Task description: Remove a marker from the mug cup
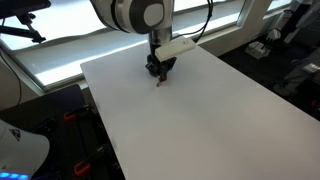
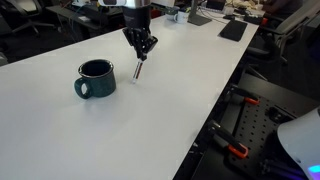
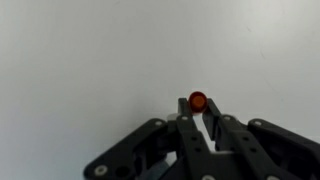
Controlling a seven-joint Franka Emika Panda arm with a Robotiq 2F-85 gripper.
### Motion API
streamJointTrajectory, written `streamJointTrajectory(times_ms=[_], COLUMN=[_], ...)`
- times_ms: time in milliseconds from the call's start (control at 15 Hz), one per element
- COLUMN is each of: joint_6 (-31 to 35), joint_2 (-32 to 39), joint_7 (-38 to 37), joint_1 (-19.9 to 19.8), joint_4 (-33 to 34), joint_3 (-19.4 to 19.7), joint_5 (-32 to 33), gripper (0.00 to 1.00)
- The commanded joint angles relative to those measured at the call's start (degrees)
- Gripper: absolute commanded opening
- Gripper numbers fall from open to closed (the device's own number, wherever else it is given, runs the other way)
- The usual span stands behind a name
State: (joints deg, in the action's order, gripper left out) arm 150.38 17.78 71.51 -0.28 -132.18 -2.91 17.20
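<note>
The dark green mug cup [image 2: 95, 80] stands upright on the white table [image 2: 170, 110] with its handle toward the near left; I see nothing inside it. My gripper [image 2: 141, 52] hangs to the right of the mug, apart from it, shut on the marker [image 2: 138, 70]. The marker points down, its lower tip close to the table. In the wrist view the marker's red end [image 3: 198, 101] shows between my fingertips, at my gripper [image 3: 198, 112]. In an exterior view my gripper [image 1: 160, 72] holds the marker [image 1: 158, 82] near the table's far edge; the mug does not show there.
The white table [image 1: 190, 120] has bare surface all round the gripper. Dark flat items [image 2: 232, 30] lie at its far end. Black equipment with orange parts [image 2: 240, 150] stands beyond the table's right edge, and a window [image 1: 70, 50] runs behind.
</note>
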Motion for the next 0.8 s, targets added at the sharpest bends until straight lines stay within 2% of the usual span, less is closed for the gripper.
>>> streamJointTrajectory(times_ms=[0, 133, 200, 267, 333, 467, 533, 733], joint_6=[1.31, 1.03, 0.76, 0.88, -0.13, -0.13, -0.13, -0.13], joint_2=[0.74, 0.61, 0.41, 0.24, 0.85, 0.85, 0.85, 0.85], joint_7=[-0.64, -1.03, -1.22, -0.82, -0.08, -0.08, -0.08, -0.08], joint_1=[-0.57, -0.58, -0.57, -0.77, -0.99, -1.02, -1.02, -1.02], joint_4=[-0.41, -0.47, -0.5, -0.63, 0.07, 0.07, 0.07, 0.07], joint_3=[0.05, 0.23, 0.27, 0.05, -0.31, -0.3, -0.3, -0.3], joint_5=[0.67, 1.03, 1.11, 0.81, 0.23, 0.23, 0.23, 0.23], gripper=[0.04, 0.04, 0.4, 0.43, 0.23, 0.4, 0.43, 0.43])
